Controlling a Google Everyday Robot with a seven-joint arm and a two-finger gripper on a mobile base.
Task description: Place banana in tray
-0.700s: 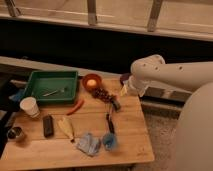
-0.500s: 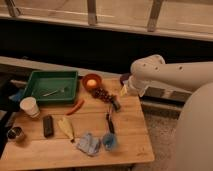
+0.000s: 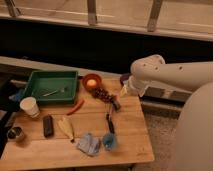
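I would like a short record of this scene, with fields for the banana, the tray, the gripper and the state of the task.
banana: lies on the wooden table, front left, between a black block and a blue cloth
tray: back left of the table; no banana in it
gripper: open, holds nothing, beside the dark grapes, apart from the banana
task state: banana not yet picked up

Dim warm light; pale gripper [image 3: 116,103] well above table [image 3: 131,136].
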